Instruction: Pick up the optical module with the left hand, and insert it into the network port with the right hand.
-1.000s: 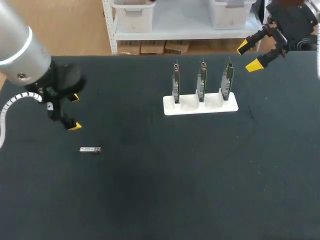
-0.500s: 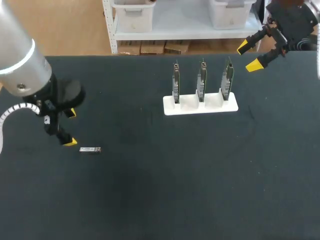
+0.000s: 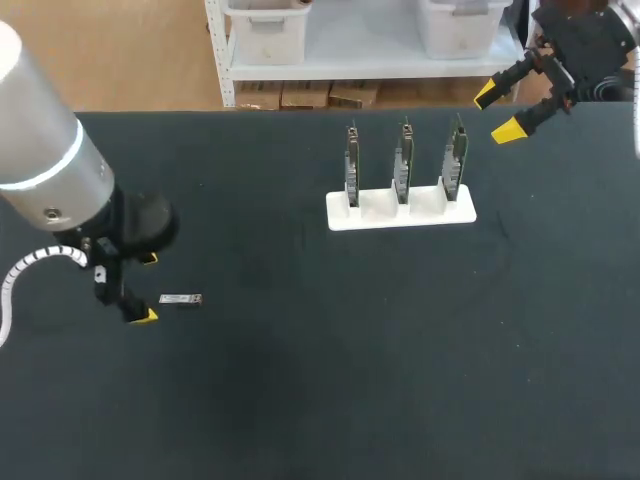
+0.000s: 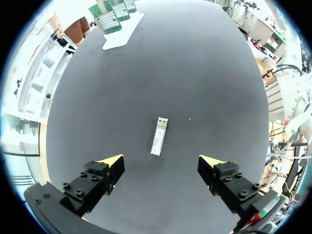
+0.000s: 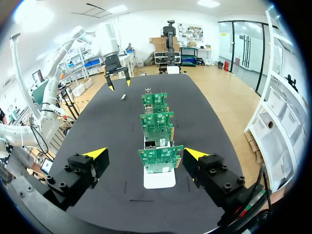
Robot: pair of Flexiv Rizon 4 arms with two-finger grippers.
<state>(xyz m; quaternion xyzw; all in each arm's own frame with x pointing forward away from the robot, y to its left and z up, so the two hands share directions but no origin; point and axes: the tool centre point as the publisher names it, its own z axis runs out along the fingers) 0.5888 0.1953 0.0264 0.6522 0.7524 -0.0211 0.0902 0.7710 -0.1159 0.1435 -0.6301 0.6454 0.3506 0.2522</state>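
Observation:
The optical module (image 3: 181, 299), a small silver bar, lies flat on the black table (image 3: 330, 360). My left gripper (image 3: 146, 288) hangs open just to its left, fingers apart and empty. In the left wrist view the module (image 4: 159, 136) lies a little ahead of the gap of the open gripper (image 4: 161, 161), untouched. My right gripper (image 3: 497, 112) is open and empty, raised near the far right table edge beside the white stand (image 3: 400, 212) holding three green network cards (image 3: 404, 160). In the right wrist view the nearest card (image 5: 158, 158) stands ahead of the open gripper (image 5: 145, 154).
The stand's white base (image 5: 160, 179) sits at the far middle-right of the table. From the right wrist, the module (image 5: 123, 97) and my left gripper (image 5: 117, 80) appear far beyond the cards. Bare black tabletop surrounds the module.
My left gripper has moved toward the near side of the table and lower, coming level with the module on its left. The right arm and the module have stayed put.

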